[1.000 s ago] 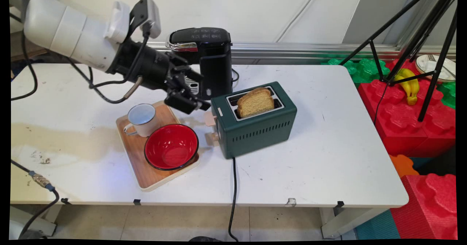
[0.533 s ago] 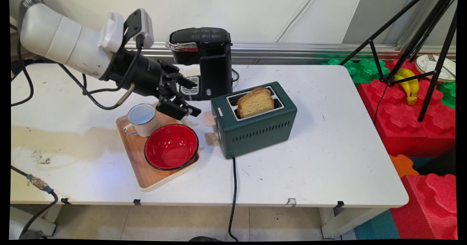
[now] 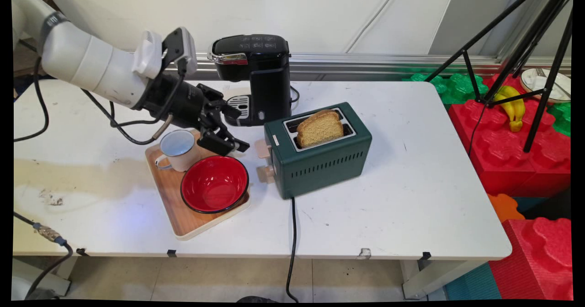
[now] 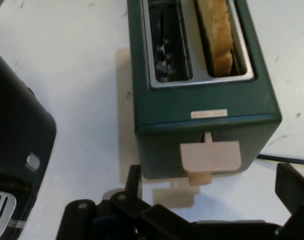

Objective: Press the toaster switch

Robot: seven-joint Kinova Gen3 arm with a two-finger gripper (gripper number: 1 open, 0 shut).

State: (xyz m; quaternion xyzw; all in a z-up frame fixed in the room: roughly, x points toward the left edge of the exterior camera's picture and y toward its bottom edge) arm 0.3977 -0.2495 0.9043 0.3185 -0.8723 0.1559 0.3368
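Note:
My gripper (image 3: 234,129) hangs open and empty over the far corner of the wooden tray (image 3: 201,222), a short way left of the green toaster (image 3: 320,165). A slice of bread (image 3: 321,128) stands in the toaster's near slot; the other slot is empty. In the hand view the toaster (image 4: 202,110) fills the top, with its beige lever (image 4: 210,156) facing me between the two fingers (image 4: 133,181) and nothing touching it. The bread (image 4: 218,35) shows in the right-hand slot. On the tray, a white enamel mug (image 3: 178,149) sits just below my wrist beside a red bowl (image 3: 215,183).
A black coffee machine (image 3: 258,76) stands behind the gripper, close to the toaster's left end. The toaster's black cord (image 3: 292,243) runs over the table's front edge. A tripod (image 3: 525,55) and red and green foam blocks (image 3: 512,151) holding bananas (image 3: 512,106) stand to the right of the table.
The arm has drawn back to the left and dropped slightly, carrying the open gripper away from the toaster's lever end. The toaster, bread, mug and bowl have not moved.

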